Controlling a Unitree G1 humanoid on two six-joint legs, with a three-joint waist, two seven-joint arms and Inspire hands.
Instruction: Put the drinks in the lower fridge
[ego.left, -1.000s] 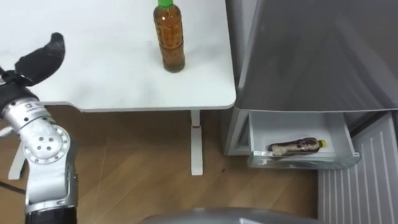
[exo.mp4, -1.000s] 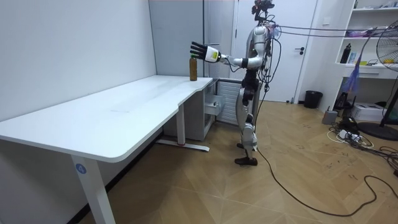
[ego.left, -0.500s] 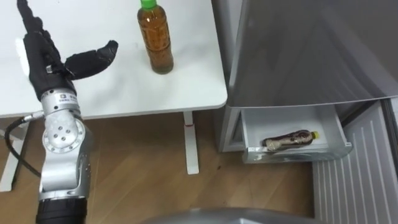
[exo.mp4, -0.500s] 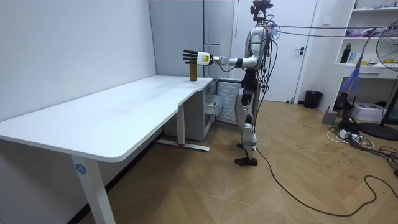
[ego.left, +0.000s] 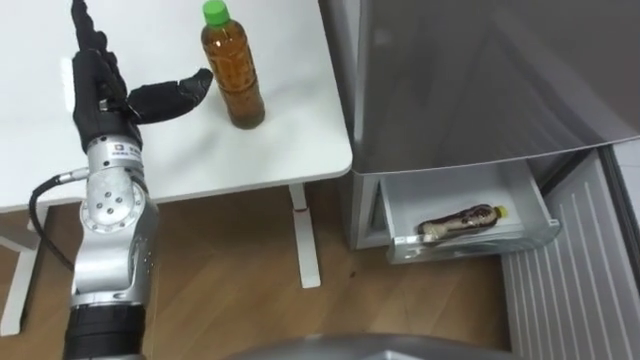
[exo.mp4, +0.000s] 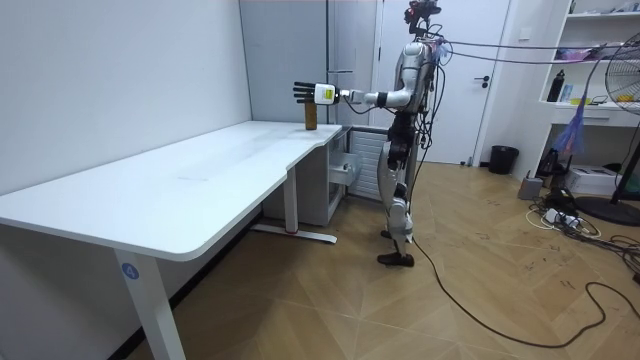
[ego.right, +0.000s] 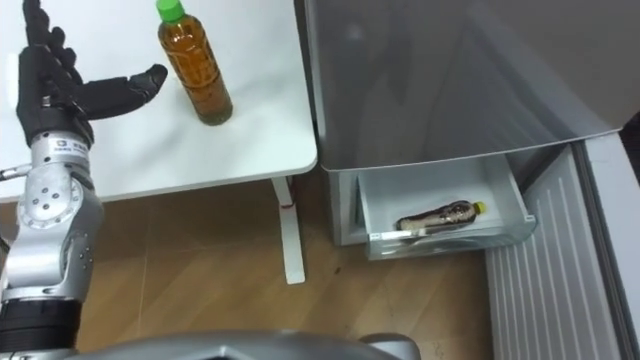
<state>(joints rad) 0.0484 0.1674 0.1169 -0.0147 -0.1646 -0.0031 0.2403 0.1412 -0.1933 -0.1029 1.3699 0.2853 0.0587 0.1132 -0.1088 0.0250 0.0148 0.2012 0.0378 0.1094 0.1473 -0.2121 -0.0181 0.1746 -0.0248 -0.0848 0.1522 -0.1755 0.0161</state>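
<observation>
My left hand (ego.left: 98, 100) hangs over the white table (ego.left: 290, 140) just left of the tea bottle (ego.left: 231, 70), fingers straight and spread, holding nothing. The thumb points at the bottle's side and its tip comes right up to it; I cannot tell whether it touches. The bottle stands upright, long axis vertical, green cap on top. Left of it and nearer to me the tabletop is bare. Right of it comes a short strip of bare top, the table's rounded corner, then only a narrow gap before the grey fridge (ego.left: 470, 80). Below the bottle the table leg (ego.left: 303, 235) stands on the wooden floor (ego.left: 230, 290). Below and right of the bottle the fridge's lower drawer (ego.left: 470, 245) is pulled out. A second bottle (ego.left: 455, 221) lies on its side in it, long axis along the drawer's width, yellow cap pointing away from the tea bottle. Beyond the drawer, farthest right of the tea bottle, is a ribbed white panel (ego.left: 570, 290).
</observation>
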